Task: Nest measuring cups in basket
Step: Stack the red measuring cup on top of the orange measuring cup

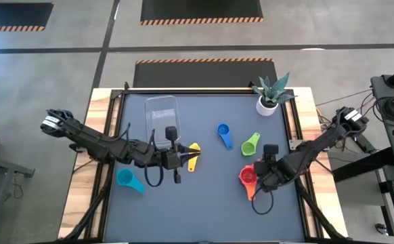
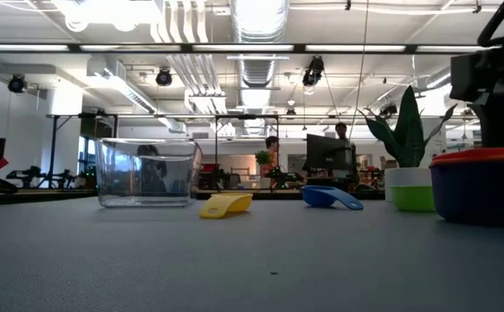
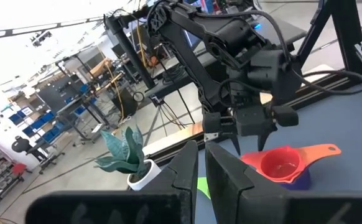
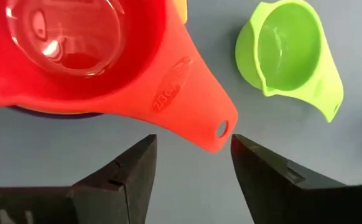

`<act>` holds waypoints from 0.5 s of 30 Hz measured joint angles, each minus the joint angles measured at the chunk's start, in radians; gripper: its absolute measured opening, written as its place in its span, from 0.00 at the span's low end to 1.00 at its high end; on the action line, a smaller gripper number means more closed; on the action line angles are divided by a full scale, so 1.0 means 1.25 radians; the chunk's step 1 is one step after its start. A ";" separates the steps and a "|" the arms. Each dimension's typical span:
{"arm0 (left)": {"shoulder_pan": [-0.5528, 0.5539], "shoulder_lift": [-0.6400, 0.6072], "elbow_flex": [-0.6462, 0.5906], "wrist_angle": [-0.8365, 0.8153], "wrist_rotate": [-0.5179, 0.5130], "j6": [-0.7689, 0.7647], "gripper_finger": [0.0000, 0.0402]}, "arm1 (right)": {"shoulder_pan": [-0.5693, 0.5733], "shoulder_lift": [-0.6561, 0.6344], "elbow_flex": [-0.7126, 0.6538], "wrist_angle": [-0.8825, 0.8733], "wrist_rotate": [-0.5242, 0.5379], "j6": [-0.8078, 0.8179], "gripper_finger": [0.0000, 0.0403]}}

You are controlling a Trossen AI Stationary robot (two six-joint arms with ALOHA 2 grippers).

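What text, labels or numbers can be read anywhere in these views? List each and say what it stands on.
One label can be read.
Red measuring cup: raised lettering on its handle, in the right wrist view, reading "2/3 cup".
Green measuring cup, yellow measuring cup, blue measuring cup: no marking visible.
Basket: no label visible.

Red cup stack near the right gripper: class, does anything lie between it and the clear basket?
Yes. Between the red cup and the basket lie the blue cup, the yellow cup and the left gripper. The right gripper hovers beside the red cup.
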 joint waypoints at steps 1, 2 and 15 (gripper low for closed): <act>0.000 0.000 0.000 0.000 0.000 0.000 0.03 | 0.000 0.007 0.000 0.000 0.000 0.005 0.49; 0.000 0.000 0.000 0.000 0.000 0.000 0.03 | 0.000 0.012 0.000 0.000 0.004 0.013 0.48; 0.000 0.000 0.000 0.000 -0.002 0.000 0.03 | 0.000 0.023 0.001 0.006 0.036 0.036 0.21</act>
